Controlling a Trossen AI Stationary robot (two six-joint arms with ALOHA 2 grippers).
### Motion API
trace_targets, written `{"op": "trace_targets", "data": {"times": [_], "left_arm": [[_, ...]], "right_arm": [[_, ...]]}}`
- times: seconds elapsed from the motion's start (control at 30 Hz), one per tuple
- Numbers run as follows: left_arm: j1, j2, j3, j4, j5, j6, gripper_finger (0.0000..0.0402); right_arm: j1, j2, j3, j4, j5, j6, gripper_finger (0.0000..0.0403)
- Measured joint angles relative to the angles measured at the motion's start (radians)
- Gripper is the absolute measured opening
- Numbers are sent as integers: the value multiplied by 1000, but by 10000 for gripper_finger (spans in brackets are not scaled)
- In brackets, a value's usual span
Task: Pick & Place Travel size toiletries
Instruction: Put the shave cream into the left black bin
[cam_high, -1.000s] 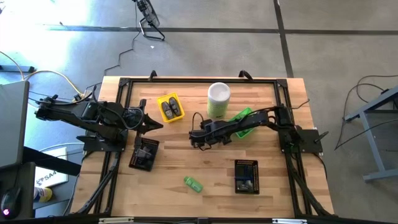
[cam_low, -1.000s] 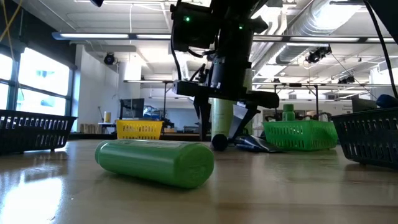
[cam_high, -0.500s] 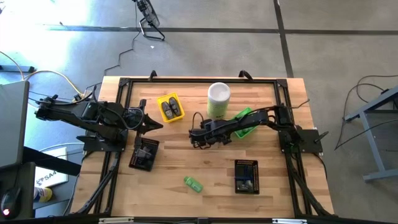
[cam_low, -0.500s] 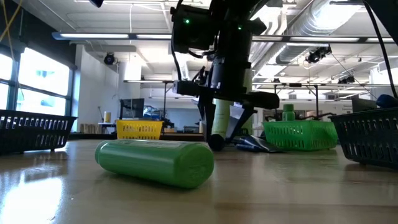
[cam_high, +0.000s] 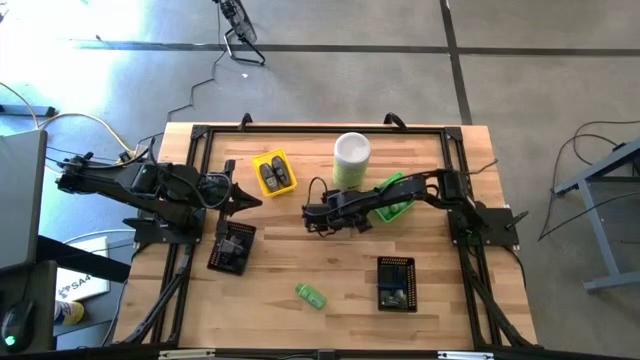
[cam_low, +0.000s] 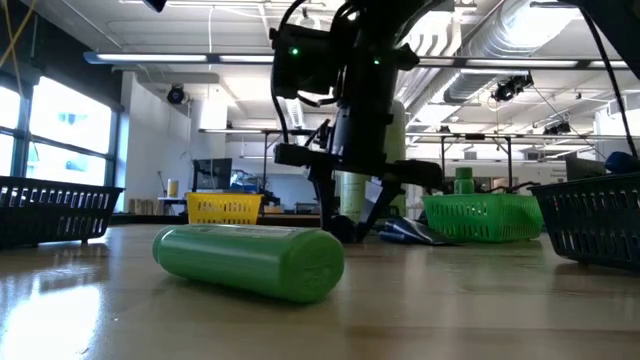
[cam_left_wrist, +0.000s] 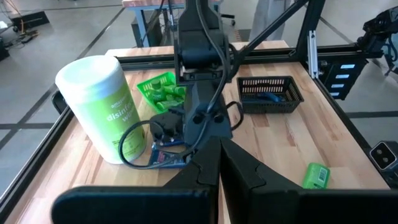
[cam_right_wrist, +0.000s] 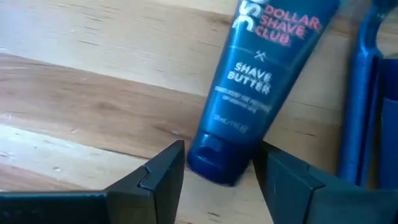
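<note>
One blue shave butter tube (cam_right_wrist: 258, 81) between right gripper (cam_right_wrist: 217, 171) fingers, cap end not yet clamped, long axis pointing away; nearer than shut left gripper (cam_left_wrist: 219, 163).

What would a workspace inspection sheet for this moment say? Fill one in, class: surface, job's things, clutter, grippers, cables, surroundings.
Surface: wooden table inside a black frame.
Job's things: blue shave butter tube lying flat; green bottle lying loose at the near edge; dark pieces in the yellow tray; green tray and two black trays also hold items.
Clutter: tall pale-green wipes canister standing upright.
Grippers: right gripper low at mid-table, fingers either side of the tube's cap end; left gripper shut, waiting by the yellow tray.
Cables: loose leads on the floor, off the table's left.
Surroundings: grey floor; workshop hall behind.
</note>
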Motion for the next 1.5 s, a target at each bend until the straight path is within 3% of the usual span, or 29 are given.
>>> {"op": "trace_targets", "data": {"times": [0.27,0.57,0.8,0.9,1.1,1.3,1.5], "left_arm": [[0,0,0,-14,0,-2,6],[0,0,0,-14,0,0,6],[0,0,0,-13,0,1,6],[0,0,0,-13,0,0,6],[0,0,0,-13,0,-2,6],[0,0,0,-13,0,-3,6],[0,0,0,-13,0,-3,6]], "right_arm": [[0,3,-1,3,19,7,180],[0,3,-2,0,14,-11,125],[1,3,-3,4,-27,-49,149],[3,3,-3,4,-48,-71,138],[6,3,-3,6,-84,-175,122],[27,3,-3,15,-107,-392,151],[40,3,-3,14,-105,-536,121]]}}
